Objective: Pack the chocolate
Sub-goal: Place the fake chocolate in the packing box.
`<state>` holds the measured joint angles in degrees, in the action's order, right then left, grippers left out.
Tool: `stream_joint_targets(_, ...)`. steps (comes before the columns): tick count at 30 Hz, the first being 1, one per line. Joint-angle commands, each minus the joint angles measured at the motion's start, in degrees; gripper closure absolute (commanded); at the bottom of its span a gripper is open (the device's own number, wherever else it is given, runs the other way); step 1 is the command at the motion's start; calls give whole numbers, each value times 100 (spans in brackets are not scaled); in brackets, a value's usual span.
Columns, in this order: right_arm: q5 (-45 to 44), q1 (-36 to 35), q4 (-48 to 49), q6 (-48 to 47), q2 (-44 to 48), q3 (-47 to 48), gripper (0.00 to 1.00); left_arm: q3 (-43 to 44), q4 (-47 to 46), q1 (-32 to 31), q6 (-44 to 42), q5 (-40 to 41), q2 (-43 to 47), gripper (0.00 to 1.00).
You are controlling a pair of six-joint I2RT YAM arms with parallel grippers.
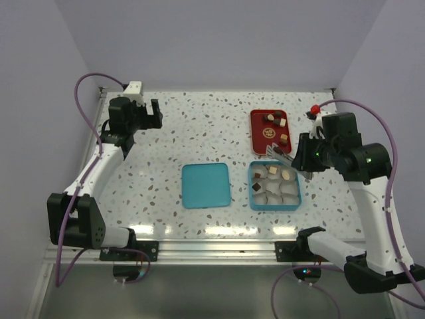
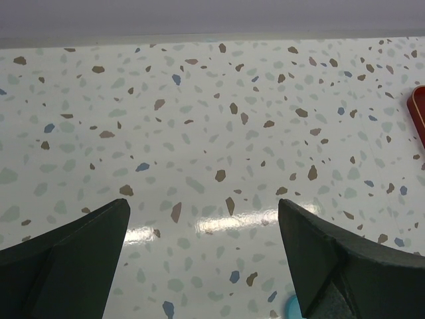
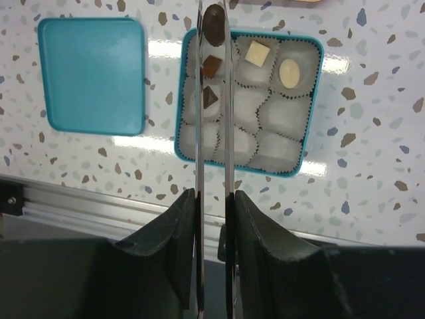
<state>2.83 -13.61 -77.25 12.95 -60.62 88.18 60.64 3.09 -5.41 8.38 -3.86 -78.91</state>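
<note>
My right gripper [image 3: 211, 196] [image 1: 300, 159] is shut on metal tongs [image 3: 226, 119]. The tong tips pinch a round dark brown chocolate [image 3: 213, 25] above the far left corner of the open teal box [image 3: 312, 100] [image 1: 297, 197]. In the box's white paper cups lie a brown square [image 3: 212, 64], a dark piece [image 3: 210, 98], a cream square [image 3: 257, 52] and a cream round [image 3: 289, 72]. Several more chocolates [image 1: 275, 121] lie on the red tray [image 1: 257, 136]. My left gripper [image 1: 149, 114] [image 2: 202, 219] is open and empty at the far left.
The teal lid [image 1: 206, 185] [image 3: 91, 74] lies flat left of the box. The red tray's edge [image 2: 420, 113] shows at the right of the left wrist view. A metal rail [image 1: 212, 249] runs along the table's near edge. Walls close the back and sides.
</note>
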Motion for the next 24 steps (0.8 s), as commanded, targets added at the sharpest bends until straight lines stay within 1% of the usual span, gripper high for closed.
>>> stream_joint_targets(1,253,-19,-1134,76,103,-38,78,211,-142,-48,85,-71,-27,0)
stream_joint_targets(7,253,-19,-1327,85,164,-55,79,211,-160,-65,85,-54,-54,0)
stream_joint_targets(13,490,-37,-1345,190,349,-406,79,229,-160,-83,85,-89,-98,0)
stream_joint_targets(15,464,-54,-1336,182,375,-565,79,229,-160,-92,85,-89,-89,0)
stream_joint_targets(21,175,-54,-1336,120,384,-618,79,220,-160,-109,93,-71,-89,0)
stream_joint_targets(24,165,-54,-1336,146,446,-749,79,220,-160,-118,85,-54,-107,0)
